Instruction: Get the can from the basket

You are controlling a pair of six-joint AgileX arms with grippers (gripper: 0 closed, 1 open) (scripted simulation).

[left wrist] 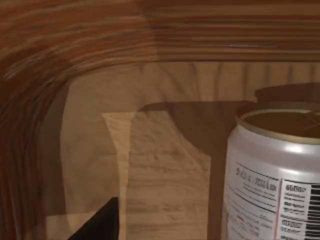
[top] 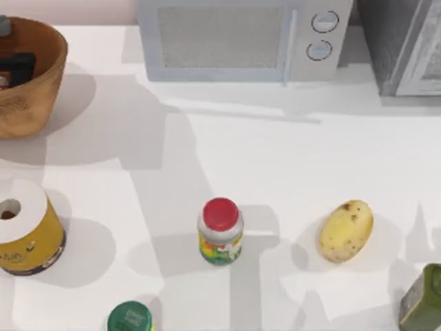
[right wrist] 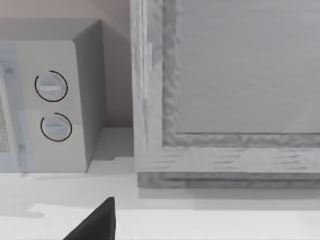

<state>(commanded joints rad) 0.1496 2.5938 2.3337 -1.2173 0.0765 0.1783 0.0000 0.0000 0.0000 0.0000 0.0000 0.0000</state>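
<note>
The left gripper hangs inside the round brown wooden basket at the frame's upper left; its grip cannot be told. The white-labelled, gold-topped can stands upright (on the basket floor).

In the top view the basket is cut off by the frame's upper left edge, and the dark left gripper inside it is partly out of frame, its fingers too cropped to read. The left wrist view crops the can at its right and lower edges, its label print too blurred to read. At the top view's lower edge a green-lidded jar and, lower right, a green bottle are cut off.
</note>
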